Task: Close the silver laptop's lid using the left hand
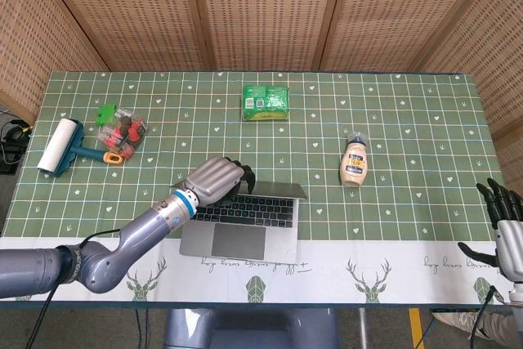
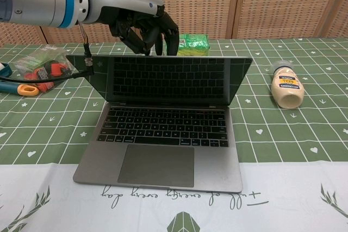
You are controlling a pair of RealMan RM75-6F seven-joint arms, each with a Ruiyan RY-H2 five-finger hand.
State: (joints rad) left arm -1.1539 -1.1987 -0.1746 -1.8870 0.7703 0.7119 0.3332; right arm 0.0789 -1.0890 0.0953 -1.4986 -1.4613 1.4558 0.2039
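The silver laptop [image 1: 237, 226] [image 2: 163, 150] lies near the table's front edge, its lid [image 2: 163, 80] tilted forward over the keyboard, roughly half closed. My left hand [image 1: 214, 179] [image 2: 142, 23] rests on the lid's top edge from behind, fingers curled over it and pressing it down. My right hand [image 1: 505, 230] hangs off the table's right front corner with fingers spread and holds nothing. It shows in the head view only.
A mayonnaise bottle [image 1: 354, 162] [image 2: 286, 89] lies right of the laptop. A green packet [image 1: 265, 101] [image 2: 191, 43] sits behind it. At the left are a clear box of small items [image 1: 121, 131] [image 2: 43, 66] and a lint roller [image 1: 59, 146].
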